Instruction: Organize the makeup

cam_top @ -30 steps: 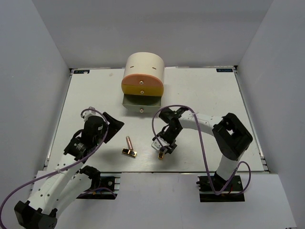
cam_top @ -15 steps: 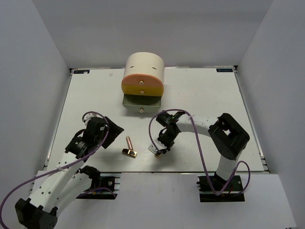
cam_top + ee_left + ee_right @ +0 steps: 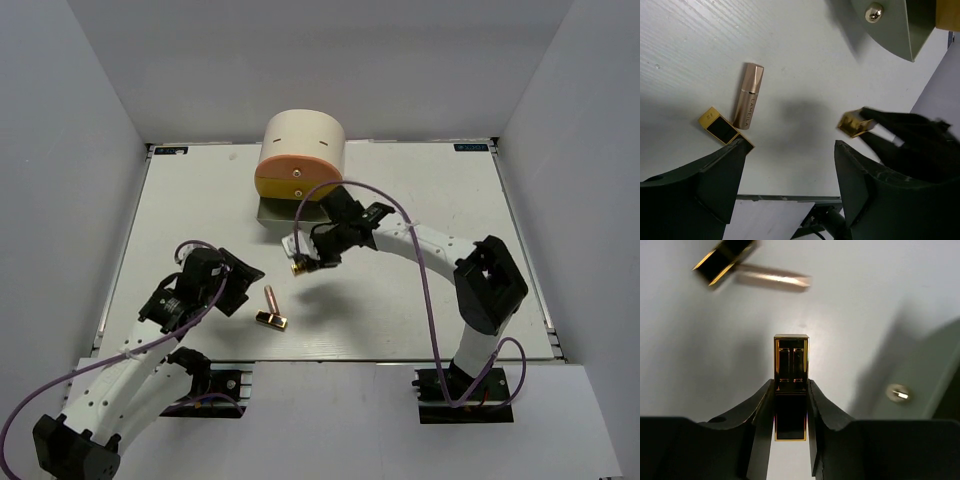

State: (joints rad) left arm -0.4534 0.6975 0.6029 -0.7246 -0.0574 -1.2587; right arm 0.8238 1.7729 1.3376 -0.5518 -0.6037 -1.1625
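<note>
My right gripper (image 3: 305, 262) is shut on a gold-and-black rectangular case (image 3: 298, 266) and holds it above the table, in front of the box's open grey-green bottom drawer (image 3: 285, 212). In the right wrist view the case (image 3: 791, 370) stands out between the fingers (image 3: 760, 410). A copper lipstick (image 3: 270, 298) and a second gold-and-black case (image 3: 271, 320) lie touching on the table. My left gripper (image 3: 240, 285) is open and empty just left of them; its wrist view shows the lipstick (image 3: 748, 102) and the case (image 3: 724, 131). Brushes, tube and bottle are out of view.
The big cream cylindrical box (image 3: 303, 145) with orange-yellow drawers (image 3: 298, 180) stands at the back middle. Its bottom drawer with a round knob (image 3: 873, 12) sticks out toward me. White walls surround the table (image 3: 450, 200).
My right gripper has lifted the gold-and-black case from near the front edge and carried it left and back toward the box. My left gripper has edged slightly toward the front.
</note>
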